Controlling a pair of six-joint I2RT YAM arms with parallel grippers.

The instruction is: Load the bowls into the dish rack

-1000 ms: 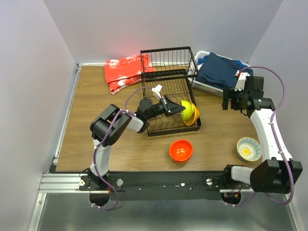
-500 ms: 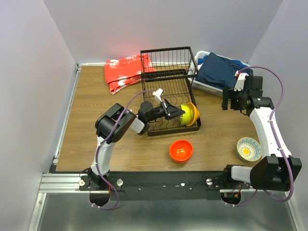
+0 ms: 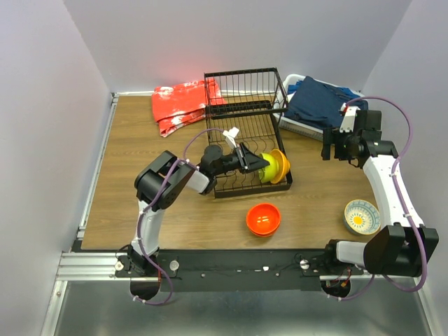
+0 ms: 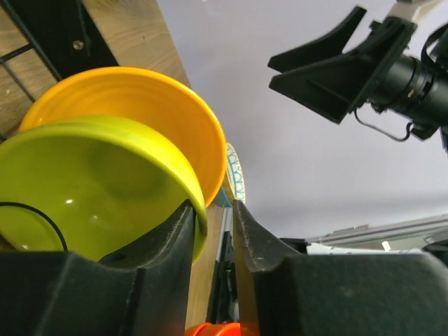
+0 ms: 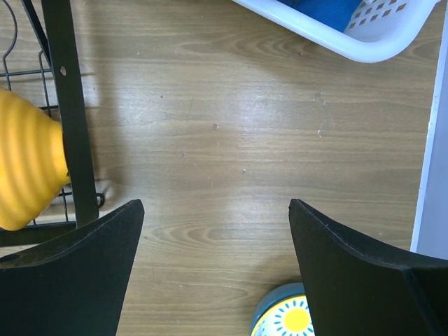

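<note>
Top external: dish rack (image 3: pixel 246 106) at table's (image 3: pixel 133 168) back-centre. L gripper (image 3: pixel 253 162) at rack's front-right, jaws slightly parted, loose round rim of lime bowl (image 4: pixel 91 196), which stands on edge in rack against yellow-orange bowl (image 3: pixel 281 164). R gripper (image 5: pixel 215 204) wide open, empty, above table. Red-orange bowl (image 3: pixel 264 218) and white patterned bowl (image 3: pixel 362 216) on table, outside rack.

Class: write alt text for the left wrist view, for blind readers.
A lime green bowl on edge, nested against a yellow-orange bowl, dominates; the left gripper straddles its rim, jaws slightly apart. Black dish rack bars show top left.
</note>
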